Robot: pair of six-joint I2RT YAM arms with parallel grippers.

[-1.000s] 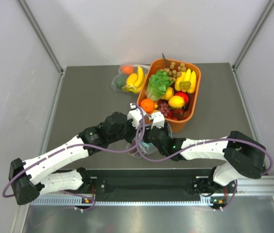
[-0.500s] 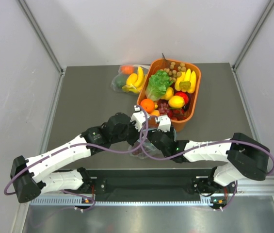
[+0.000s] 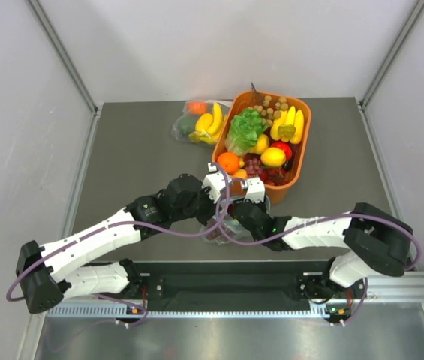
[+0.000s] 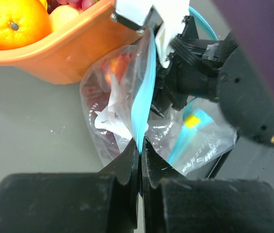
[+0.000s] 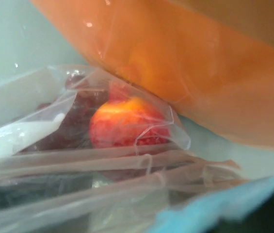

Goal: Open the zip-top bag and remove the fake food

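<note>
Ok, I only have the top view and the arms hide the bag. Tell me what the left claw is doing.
Observer: In the left wrist view the left claw is shut on the bag at its blue zip strip.
Operator: Now tell me what's inside.
Observer: The right wrist view shows a red-yellow apple in it.
Operator: Say where the bag sits.
Observer: Close beside the orange bin, by its wall.

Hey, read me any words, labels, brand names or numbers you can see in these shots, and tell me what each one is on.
No text can be read in any view.
White patch on the zip-top bag: no writing shows.
Yellow mark on its teal zip strip: plain, no letters visible.
Small coloured tags on the front rail: too small to read.
</note>
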